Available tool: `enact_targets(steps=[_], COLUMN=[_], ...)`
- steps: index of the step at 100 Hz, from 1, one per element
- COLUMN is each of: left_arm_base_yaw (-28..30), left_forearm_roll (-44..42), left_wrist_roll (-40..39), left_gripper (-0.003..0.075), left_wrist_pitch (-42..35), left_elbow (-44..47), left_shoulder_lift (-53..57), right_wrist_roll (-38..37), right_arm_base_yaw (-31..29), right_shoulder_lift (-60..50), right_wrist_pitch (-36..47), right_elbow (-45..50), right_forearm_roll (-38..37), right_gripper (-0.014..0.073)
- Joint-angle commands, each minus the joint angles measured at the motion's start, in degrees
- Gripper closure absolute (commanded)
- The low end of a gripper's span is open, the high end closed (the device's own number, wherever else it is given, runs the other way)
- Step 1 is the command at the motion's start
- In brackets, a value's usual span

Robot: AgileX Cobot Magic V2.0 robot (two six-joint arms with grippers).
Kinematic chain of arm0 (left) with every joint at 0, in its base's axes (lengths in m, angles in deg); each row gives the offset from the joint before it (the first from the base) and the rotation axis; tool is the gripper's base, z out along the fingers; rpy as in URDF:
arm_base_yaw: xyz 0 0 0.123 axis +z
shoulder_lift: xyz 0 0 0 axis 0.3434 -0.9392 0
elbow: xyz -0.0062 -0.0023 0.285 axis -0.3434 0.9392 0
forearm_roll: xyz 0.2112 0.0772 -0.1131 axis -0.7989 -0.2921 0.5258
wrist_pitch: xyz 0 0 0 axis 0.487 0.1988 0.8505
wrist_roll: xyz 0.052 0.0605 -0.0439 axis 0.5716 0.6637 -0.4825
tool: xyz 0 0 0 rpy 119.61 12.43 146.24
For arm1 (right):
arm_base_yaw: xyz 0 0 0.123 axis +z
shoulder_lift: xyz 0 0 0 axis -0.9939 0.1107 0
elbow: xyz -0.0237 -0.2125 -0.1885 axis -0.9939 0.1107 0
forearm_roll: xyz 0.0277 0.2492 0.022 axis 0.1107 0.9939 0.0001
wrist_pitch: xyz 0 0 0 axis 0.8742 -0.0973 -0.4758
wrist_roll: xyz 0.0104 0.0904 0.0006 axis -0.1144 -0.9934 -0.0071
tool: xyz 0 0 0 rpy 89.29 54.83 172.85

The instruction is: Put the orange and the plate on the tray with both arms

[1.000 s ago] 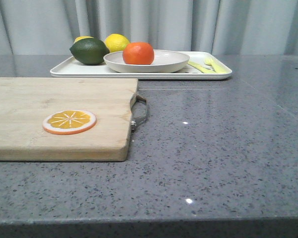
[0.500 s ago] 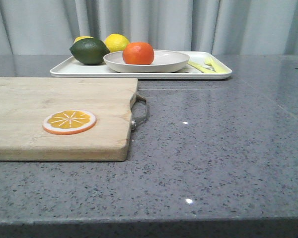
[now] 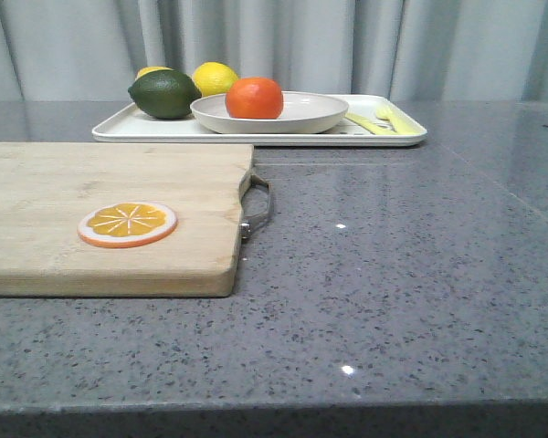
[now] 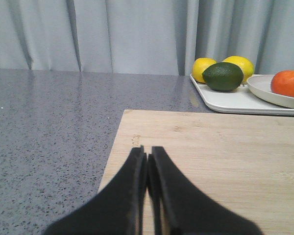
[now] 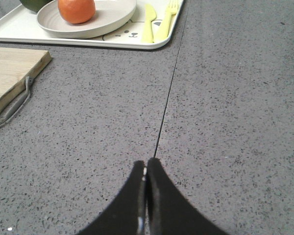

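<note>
Orange (image 3: 254,98) in plate (image 3: 301,117) on tray (image 3: 119,128) (far edge), claws closed

Kitchen-style setup, speckled grey stone countertop (image 3: 402,265), wooden cutting board (image 3: 91,214), grey curtains (image 3: 283,41)

An orange slice (image 3: 128,224) lies on the wooden cutting board (image 3: 64,173); lime (image 3: 164,94), lemons (image 3: 216,78) and yellow cutlery (image 3: 384,120) sit behind.

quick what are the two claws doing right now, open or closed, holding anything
Left claw: closed, holding nothing, above the cutting board.
Right claw: closed, holding nothing, above the bare countertop.
</note>
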Motion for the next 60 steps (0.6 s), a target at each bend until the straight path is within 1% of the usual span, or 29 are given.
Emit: enact_targets(steps=[1,37,60], left_arm_base_yaw=[0.0,0.0,0.0], left_forearm_roll=[0.1,0.1,0.1], left_wrist_roll=[0.0,0.0,0.0], left_gripper=[0.0739,0.0739,0.0739], left_wrist_pitch=[-4.5,-4.5,-4.5], left_elbow=[1.3,1.3,1.3], left_shoulder_lift=[1.6,1.6,1.6], right_wrist_roll=[0.7,0.7,0.7], right_arm_base_yaw=[-0.2,-0.2,-0.4], right_shoulder_lift=[0.2,0.2,-2.5], right_wrist_pitch=[4.1,4.7,9.1], right_elbow=[-1.3,-1.0,0.1], right_forearm_roll=[0.4,0.4,-3.8], right_gripper=[0.0645,0.0645,0.0645])
